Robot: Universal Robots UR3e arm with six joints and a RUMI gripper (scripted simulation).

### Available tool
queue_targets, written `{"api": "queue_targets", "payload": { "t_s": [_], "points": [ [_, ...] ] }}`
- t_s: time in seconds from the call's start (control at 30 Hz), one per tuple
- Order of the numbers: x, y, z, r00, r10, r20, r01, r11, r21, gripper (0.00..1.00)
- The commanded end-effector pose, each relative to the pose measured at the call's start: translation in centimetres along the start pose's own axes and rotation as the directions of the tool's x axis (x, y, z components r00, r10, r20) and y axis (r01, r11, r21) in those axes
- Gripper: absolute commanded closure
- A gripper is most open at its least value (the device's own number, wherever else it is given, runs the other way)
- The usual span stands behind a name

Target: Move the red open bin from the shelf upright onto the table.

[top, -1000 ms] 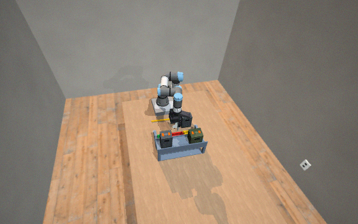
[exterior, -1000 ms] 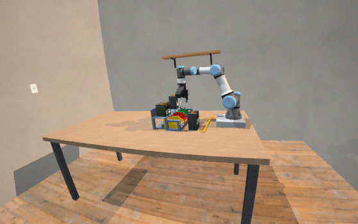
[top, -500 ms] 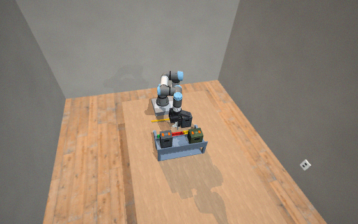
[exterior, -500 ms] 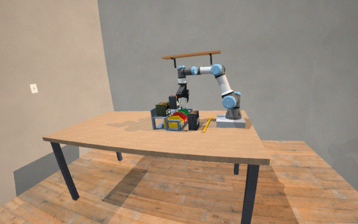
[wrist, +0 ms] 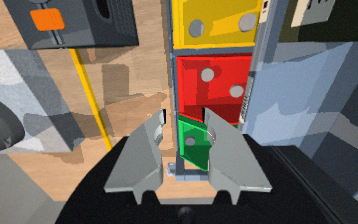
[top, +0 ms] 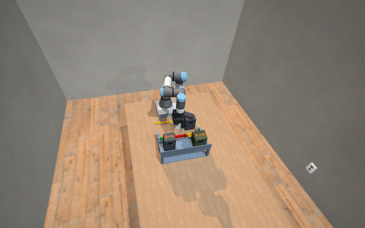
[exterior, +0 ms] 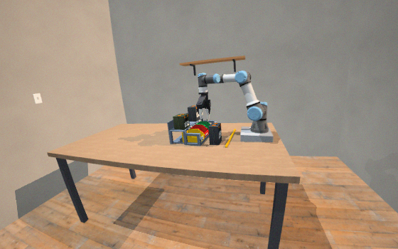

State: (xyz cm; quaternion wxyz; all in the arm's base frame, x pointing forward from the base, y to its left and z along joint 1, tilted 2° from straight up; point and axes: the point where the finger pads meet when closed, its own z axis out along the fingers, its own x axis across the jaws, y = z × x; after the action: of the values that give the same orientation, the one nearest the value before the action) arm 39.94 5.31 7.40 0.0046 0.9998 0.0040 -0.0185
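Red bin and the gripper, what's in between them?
In the wrist view, a green bin sits between the gripper and the red bin, partly framed by the gripper's fingers.

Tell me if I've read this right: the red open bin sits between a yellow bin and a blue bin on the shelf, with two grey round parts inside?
Not quite: the second neighbour is green, not blue. The wrist view shows the red open bin between a yellow open bin and a green open bin on the blue-grey shelf, with two grey round parts inside.

Grey arm (exterior: pixel 249 93); blue joint caps
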Motion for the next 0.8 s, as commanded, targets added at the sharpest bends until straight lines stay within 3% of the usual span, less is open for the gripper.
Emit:
{"api": "queue_targets", "payload": {
  "t_s": [0.0, 0.77],
  "points": [
    [0.04, 0.01, -0.09, 1.000, 0.000, -0.003, 0.000, 1.000, -0.001, 0.74],
    [-0.17, 0.01, -0.09, 1.000, 0.000, -0.003, 0.000, 1.000, -0.001, 0.74]
  ]
}}
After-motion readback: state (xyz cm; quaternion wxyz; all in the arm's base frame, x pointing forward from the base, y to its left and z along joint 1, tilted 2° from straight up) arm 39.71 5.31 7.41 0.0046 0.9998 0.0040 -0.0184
